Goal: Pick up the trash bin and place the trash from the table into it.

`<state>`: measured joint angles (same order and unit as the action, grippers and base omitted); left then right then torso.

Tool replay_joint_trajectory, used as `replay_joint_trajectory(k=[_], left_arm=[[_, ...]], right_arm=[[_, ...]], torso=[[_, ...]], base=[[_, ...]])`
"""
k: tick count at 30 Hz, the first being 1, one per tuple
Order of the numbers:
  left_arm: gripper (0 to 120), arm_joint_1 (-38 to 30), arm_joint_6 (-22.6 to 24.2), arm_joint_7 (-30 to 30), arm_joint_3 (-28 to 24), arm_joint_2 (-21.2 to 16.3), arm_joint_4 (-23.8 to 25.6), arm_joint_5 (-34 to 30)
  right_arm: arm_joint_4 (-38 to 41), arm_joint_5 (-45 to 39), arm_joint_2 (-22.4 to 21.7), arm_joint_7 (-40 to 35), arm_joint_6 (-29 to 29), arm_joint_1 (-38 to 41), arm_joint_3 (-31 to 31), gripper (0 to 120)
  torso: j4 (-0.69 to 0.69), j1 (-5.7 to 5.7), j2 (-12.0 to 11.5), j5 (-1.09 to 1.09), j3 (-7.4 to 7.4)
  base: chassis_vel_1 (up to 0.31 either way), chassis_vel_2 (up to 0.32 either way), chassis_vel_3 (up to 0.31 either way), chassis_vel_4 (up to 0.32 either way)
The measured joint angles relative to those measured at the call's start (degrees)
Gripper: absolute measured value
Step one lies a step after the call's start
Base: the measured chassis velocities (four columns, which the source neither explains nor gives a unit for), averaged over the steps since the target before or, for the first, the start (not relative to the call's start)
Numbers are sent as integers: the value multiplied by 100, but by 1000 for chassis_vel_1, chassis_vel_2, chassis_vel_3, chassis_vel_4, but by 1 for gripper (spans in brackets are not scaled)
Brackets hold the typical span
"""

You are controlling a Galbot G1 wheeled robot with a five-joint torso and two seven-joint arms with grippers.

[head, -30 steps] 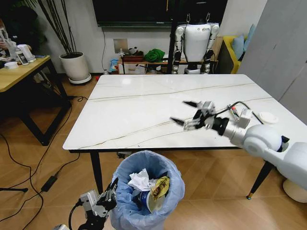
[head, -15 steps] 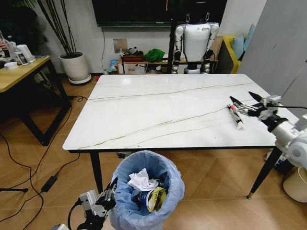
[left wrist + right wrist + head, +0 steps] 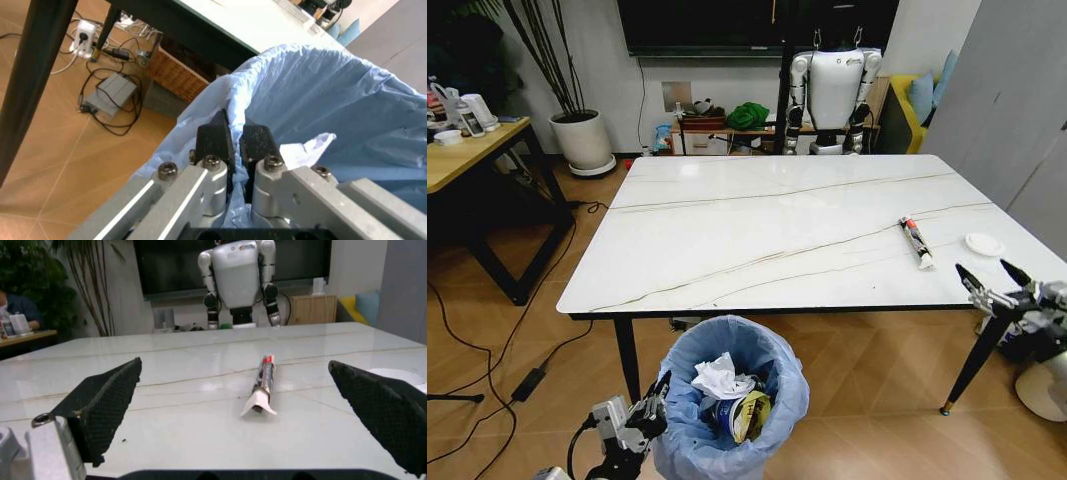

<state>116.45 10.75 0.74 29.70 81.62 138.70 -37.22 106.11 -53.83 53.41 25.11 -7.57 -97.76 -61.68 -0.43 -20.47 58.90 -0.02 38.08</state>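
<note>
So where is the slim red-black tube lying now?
In the head view the tube lies on the right part of the table, beside the white disc, beyond the open right pincer.

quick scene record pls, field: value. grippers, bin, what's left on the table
left gripper: shut on the rim of the trash bin, low on the robot's left, in front of the table
right gripper: open, empty, off the table's near right edge
trash bin contents: crumpled tissue, yellow wrapper, more below that I can't make out
table: marble-look top
trash on table: slim tube and white disc, both near the right side, apart from each other
</note>
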Motion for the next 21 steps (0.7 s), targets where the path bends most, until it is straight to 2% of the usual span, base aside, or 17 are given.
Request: replay_joint_trajectory(k=[21], left_arm=[[0, -23, -6, -1, 23, 26, -4, -30]], right_arm=[[-105, -69, 27, 63, -28, 166, 204, 100]], torso=[[0, -1, 0, 2, 1]], base=[[-5, -9, 5, 5]])
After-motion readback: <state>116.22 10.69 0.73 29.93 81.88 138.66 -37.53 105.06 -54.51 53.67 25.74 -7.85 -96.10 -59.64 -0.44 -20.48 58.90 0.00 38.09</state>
